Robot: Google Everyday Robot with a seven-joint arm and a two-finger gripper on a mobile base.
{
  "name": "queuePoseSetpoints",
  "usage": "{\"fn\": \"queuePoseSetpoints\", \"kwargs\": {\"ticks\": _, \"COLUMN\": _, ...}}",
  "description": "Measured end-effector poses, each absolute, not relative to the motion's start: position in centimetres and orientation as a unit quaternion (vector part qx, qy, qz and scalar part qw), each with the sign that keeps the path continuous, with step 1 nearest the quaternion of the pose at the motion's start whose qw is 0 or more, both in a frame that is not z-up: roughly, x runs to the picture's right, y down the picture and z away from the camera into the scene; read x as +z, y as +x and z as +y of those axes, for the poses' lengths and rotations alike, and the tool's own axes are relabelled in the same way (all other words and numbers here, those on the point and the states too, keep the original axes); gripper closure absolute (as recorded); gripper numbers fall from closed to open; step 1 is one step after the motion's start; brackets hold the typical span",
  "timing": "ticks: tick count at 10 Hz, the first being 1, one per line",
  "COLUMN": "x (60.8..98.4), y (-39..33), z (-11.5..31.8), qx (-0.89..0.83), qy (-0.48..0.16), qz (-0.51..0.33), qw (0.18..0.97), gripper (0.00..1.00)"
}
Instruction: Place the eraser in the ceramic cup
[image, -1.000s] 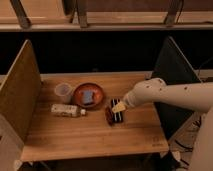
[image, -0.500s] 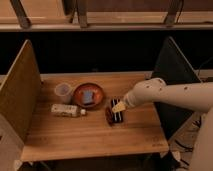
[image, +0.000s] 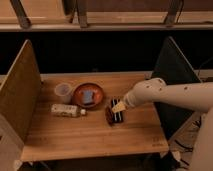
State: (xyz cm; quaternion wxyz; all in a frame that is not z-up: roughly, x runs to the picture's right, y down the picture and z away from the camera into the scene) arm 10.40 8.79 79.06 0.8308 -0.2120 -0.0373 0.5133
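Bowl (image: 100,90): reddish-brown, wide and shallow, standing on the wooden table (image: 90,136) toward its back edge; every place below is told from this bowl.
Blue block (image: 89,96): small, lying inside the bowl near its middle.
Ceramic cup (image: 63,92): pale, round and upright, just beside the bowl on the side away from the arm (whether the two touch does not show).
Bottle (image: 67,110): pale, lying on its side in front of the bowl and cup, nearer the table's front edge.
Eraser (image: 118,117): black with pale stripes, flat on the table near the bowl, on the arm's side and a little further forward than the bowl. The bowl stands between it and the cup.
Red object (image: 108,116): slim, lying just beside the eraser, along the edge that faces the bowl.
Gripper (image: 118,106): at the tip of the white arm (image: 165,95), which reaches in from the side opposite the cup. It is low over the eraser's back end. Whether the claw is parted or closed on the eraser cannot be made out.
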Motion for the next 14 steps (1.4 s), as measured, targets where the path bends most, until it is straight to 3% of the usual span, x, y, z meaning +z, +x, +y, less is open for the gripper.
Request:
{"fn": "queuePoseSetpoints", "kwargs": {"ticks": 4, "x": 79.4, "y": 9.3, "z": 6.2, "qx": 0.557, "qy": -0.203, "qz": -0.048, "qw": 0.804, "gripper": 0.2}}
{"fn": "queuePoseSetpoints", "kwargs": {"ticks": 14, "x": 87.2, "y": 11.9, "z": 11.1, "qx": 0.616, "qy": -0.219, "qz": 0.083, "qw": 0.752, "gripper": 0.2}}
